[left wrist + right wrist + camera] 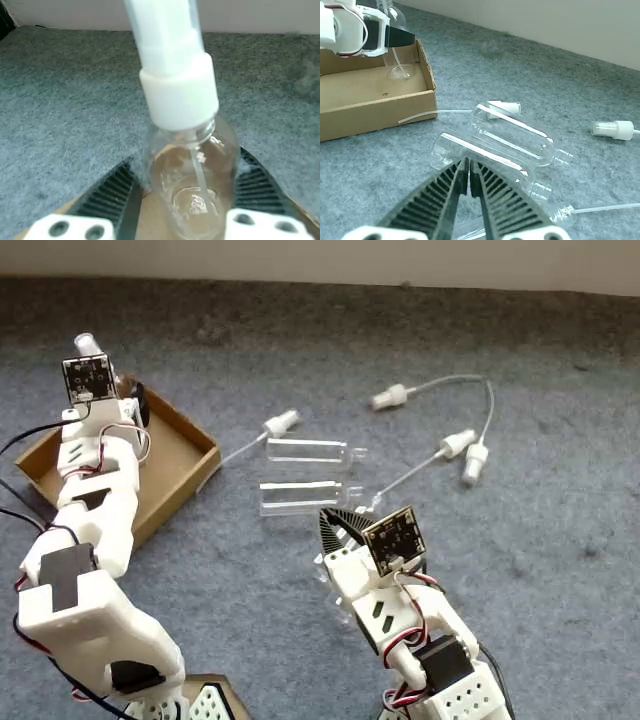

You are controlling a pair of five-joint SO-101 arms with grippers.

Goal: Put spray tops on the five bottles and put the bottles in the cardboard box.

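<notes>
My left gripper is shut on an upright clear bottle with a white spray top on it, held over the cardboard box. From the right wrist view that gripper holds the bottle inside the box. Two bare bottles lie side by side on the carpet. My right gripper is shut and empty, just in front of the nearer bottle. The neck of a third bottle pokes out beside its fingers.
Loose spray tops with long tubes lie on the grey carpet: one by the box, one farther back, two to the right. The right side of the carpet is open.
</notes>
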